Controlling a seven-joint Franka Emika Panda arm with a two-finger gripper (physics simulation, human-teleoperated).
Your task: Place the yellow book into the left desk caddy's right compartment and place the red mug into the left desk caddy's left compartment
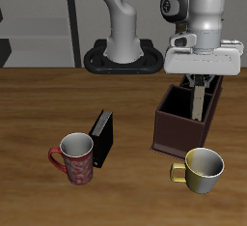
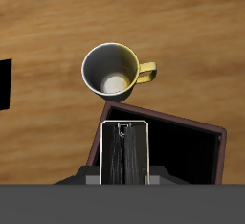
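Note:
My gripper (image 1: 200, 83) is shut on the yellow book (image 1: 199, 102), a thin tan pad hanging upright between the fingers. The book's lower end reaches into the open top of the dark brown left desk caddy (image 1: 177, 130). In the wrist view the book (image 2: 124, 149) stands over the caddy's (image 2: 196, 128) big square section, with my gripper (image 2: 122, 179) around it. The red mug (image 1: 75, 158) stands upright near the table's front edge, well away from the caddy, handle toward the table's side. It is out of the wrist view.
A shiny yellowish-cream mug (image 1: 204, 168) stands just in front of the caddy and shows in the wrist view (image 2: 113, 72). A thicker black book (image 1: 102, 137) stands on edge between the red mug and the caddy. The robot's base (image 1: 123, 54) is at the back.

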